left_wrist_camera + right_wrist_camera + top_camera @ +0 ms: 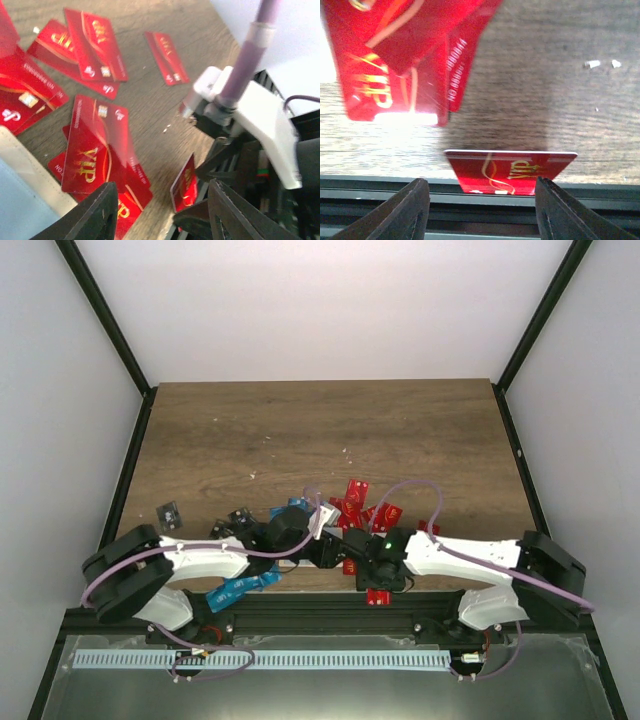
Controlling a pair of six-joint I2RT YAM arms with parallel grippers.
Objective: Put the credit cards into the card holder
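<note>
Right gripper point(481, 184) hangs over the near edge of the brown wood-grain table point(300, 430). Its two dark fingers point(415, 210) are spread to either side of one thin red rectangular plastic card point(512, 172) with gold VIP lettering. A gap shows between the card and one finger, and the other fingertip overlaps the card's end, so no firm pinch shows. That card's long axis runs along the near edge, from finger to finger, with its lettering upside down toward the wrist camera. It juts past the edge over the dark metal rail point(480, 207), and from the left wrist it looks tipped up, not flat. Just beyond it, more red cards point(355, 502) lie overlapped and fanned at differing angles, near the middle of the near edge. The pale beige stitched flat card holder point(22, 160) lies just beside these, at the outer side of the left gripper point(160, 205), whose fingers stand apart over the red cards. Blue cards point(235, 590) sit at the near edge further left, and black cards point(168, 512) lie toward the left edge.
</note>
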